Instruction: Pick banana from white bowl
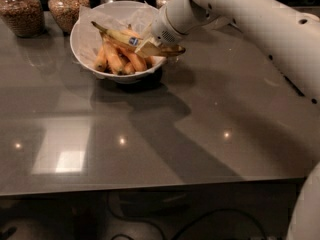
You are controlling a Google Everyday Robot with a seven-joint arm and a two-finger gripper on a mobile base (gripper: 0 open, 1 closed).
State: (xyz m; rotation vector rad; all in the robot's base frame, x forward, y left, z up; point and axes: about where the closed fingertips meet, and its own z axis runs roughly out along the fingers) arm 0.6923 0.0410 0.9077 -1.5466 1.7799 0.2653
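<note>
The white bowl (86,55), lined with crinkled white paper, stands at the back left of the grey table. Several short orange-yellow bananas lie in it. The long yellow banana (120,36), with a dark stem and a small blue sticker, rests on the short ones and tilts up to the left, over the bowl's right half. My gripper (152,47) comes in from the right on the white arm and is closing on the banana's right part, just above the bowl's right rim. The banana's dark far end sticks out past the fingers to the right.
Glass jars with brown filling (20,11) stand in a row along the table's back edge behind the bowl. My white arm (260,29) crosses the upper right. The grey table (150,134) stretches towards the front edge, with cables on the floor below.
</note>
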